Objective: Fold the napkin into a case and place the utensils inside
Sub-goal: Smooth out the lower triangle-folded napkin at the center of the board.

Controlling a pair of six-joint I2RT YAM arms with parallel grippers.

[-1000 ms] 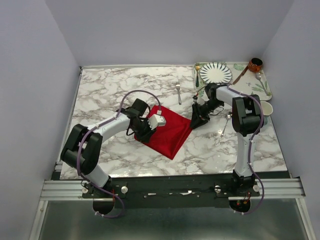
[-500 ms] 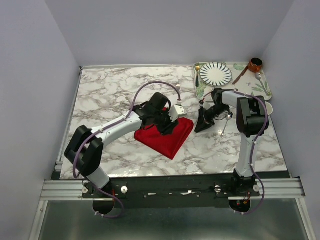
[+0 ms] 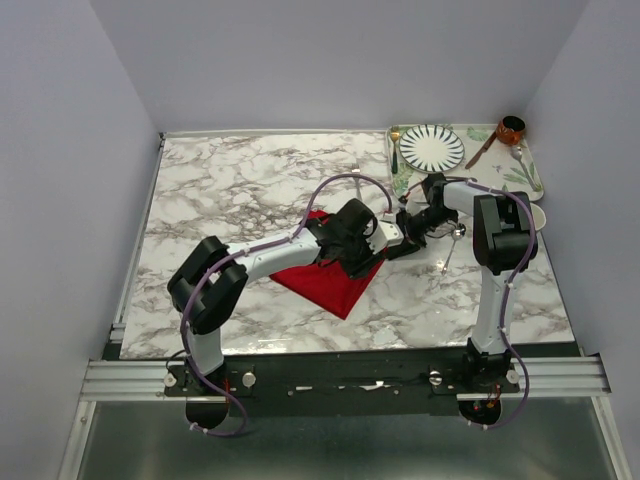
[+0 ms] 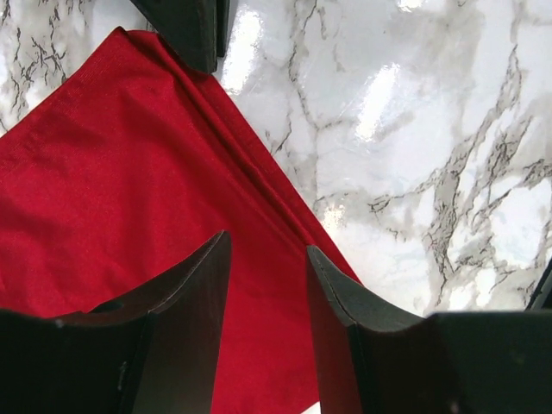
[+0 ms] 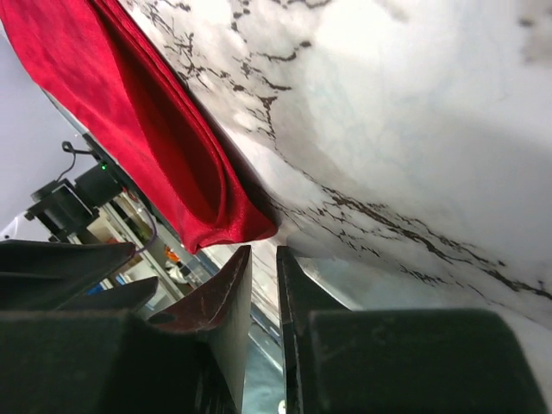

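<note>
The red napkin (image 3: 325, 285) lies folded on the marble, its right corner beneath both grippers. My left gripper (image 3: 378, 248) hovers over that corner; in the left wrist view it (image 4: 267, 246) stands open above the napkin (image 4: 129, 190) with nothing between its fingers. My right gripper (image 3: 400, 243) is at the corner from the right. In its own view the right gripper (image 5: 265, 252) shows only a narrow empty gap, and the napkin's folded tip (image 5: 241, 226) lies just past the fingertips. A silver fork (image 3: 356, 166) lies behind the napkin. Another silver utensil (image 3: 448, 255) lies by the right arm.
A tray (image 3: 535, 180) at the back right holds a striped plate (image 3: 432, 147), a brown pot (image 3: 511, 128), a gold spoon (image 3: 395, 148) and a wooden utensil (image 3: 482, 150). A cup (image 3: 536, 216) stands behind the right arm. Grey walls surround the table.
My left arm swept right across the napkin, and its gripper opened. My right gripper closed to a narrow gap.
</note>
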